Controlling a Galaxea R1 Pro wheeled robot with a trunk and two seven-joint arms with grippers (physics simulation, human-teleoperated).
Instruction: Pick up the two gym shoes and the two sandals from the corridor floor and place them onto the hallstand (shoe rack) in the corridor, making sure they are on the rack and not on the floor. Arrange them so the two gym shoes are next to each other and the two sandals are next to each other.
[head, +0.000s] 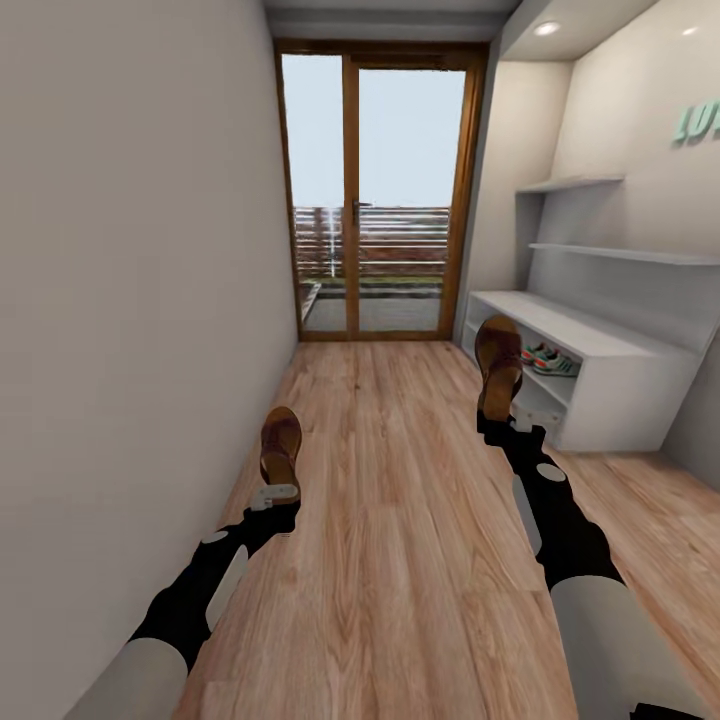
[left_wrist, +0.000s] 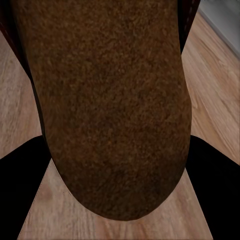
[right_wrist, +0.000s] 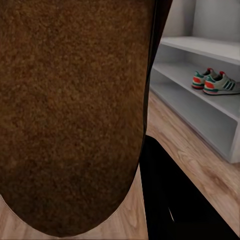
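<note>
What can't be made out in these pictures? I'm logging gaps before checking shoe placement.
- Left gripper, head view: the jaw contact is hidden under the left sandal.
- Left wrist view: the sandal's sole blocks most of the corridor floor.
- Right wrist view: the right sandal hides the hallstand's far end.
- Gym shoes, head view: too small to tell whether they touch.
- Hallstand's far right, head view: cut off by the edge.

Bright, even daylight via glass door (head: 380, 195) + ceiling spots; soft render, wide-angle stretch at edges.
</note>
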